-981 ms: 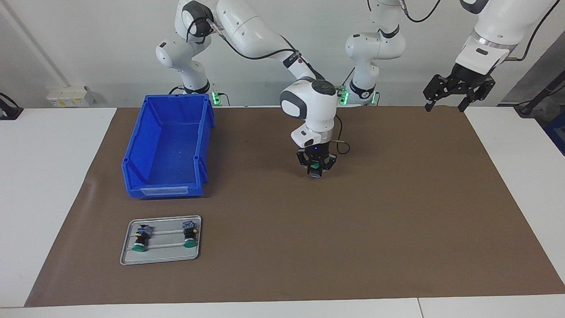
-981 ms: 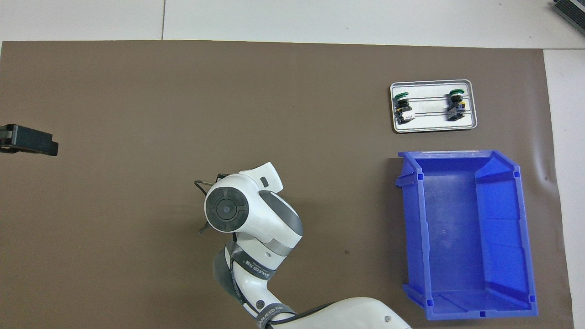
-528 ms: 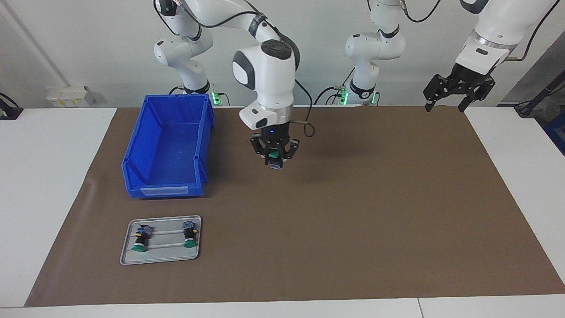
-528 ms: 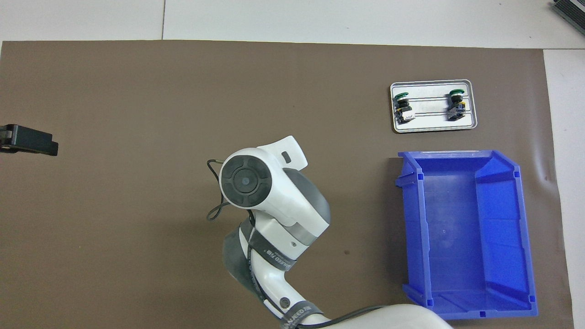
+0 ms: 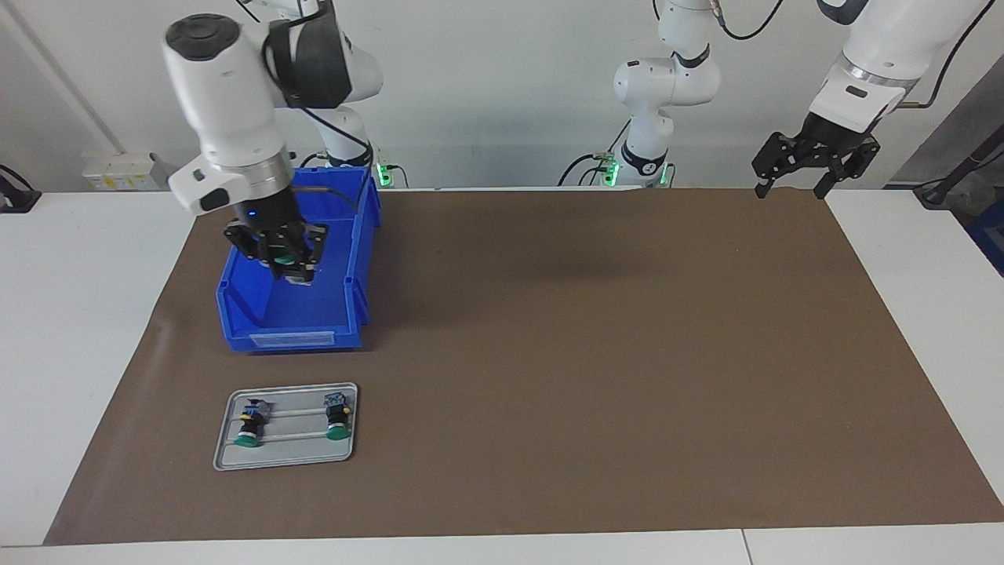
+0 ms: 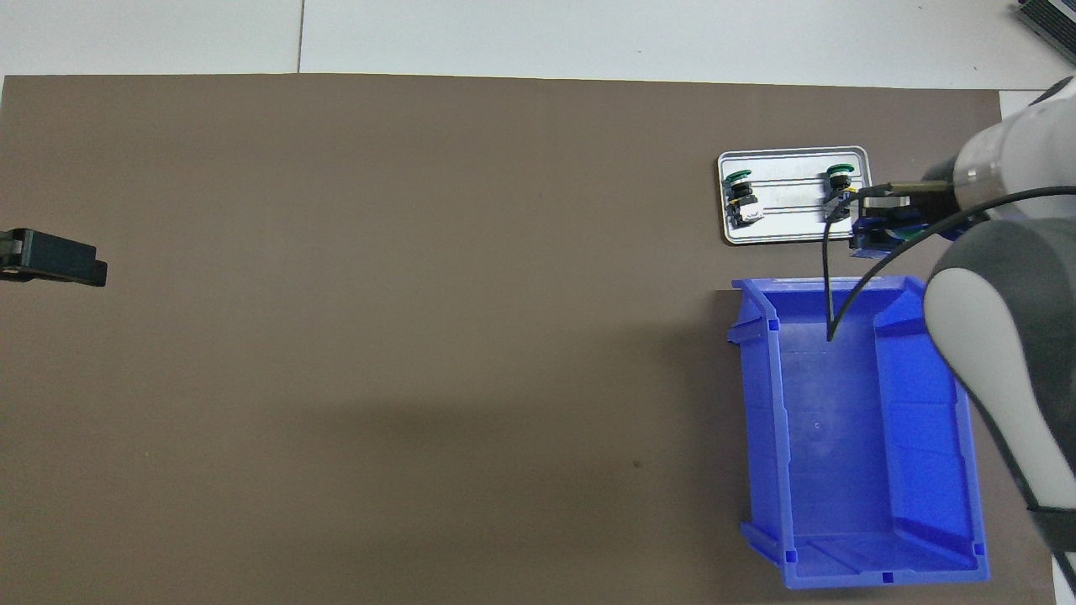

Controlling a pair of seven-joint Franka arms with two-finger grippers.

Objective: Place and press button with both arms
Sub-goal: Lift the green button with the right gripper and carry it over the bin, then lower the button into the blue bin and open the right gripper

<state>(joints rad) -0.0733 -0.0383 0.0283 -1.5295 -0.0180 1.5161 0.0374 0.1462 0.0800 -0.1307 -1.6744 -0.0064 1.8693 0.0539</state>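
My right gripper (image 5: 287, 265) hangs over the gap between the blue bin (image 5: 294, 339) and the tray, shut on a button (image 5: 293, 274) with a green cap and a grey block below it. In the overhead view the right gripper (image 6: 883, 228) shows past the white forearm, by the bin (image 6: 761, 403) and the tray. Two more buttons (image 5: 249, 424) (image 5: 337, 419) lie on the small grey tray (image 5: 227, 463), also seen from above as two buttons (image 6: 740, 195) (image 6: 838, 190). My left gripper (image 5: 789, 188) waits open and raised over the mat's corner at its own end, its tip (image 6: 52, 259) just entering the overhead view.
A brown mat (image 5: 596, 377) covers the table's middle. The tray (image 6: 799, 237) sits farther from the robots than the bin, both toward the right arm's end. White table (image 5: 94, 329) borders the mat.
The right arm has swung from over the middle of the mat to over the gap between the blue bin and the tray, carrying the button and rising. The left arm has not moved.
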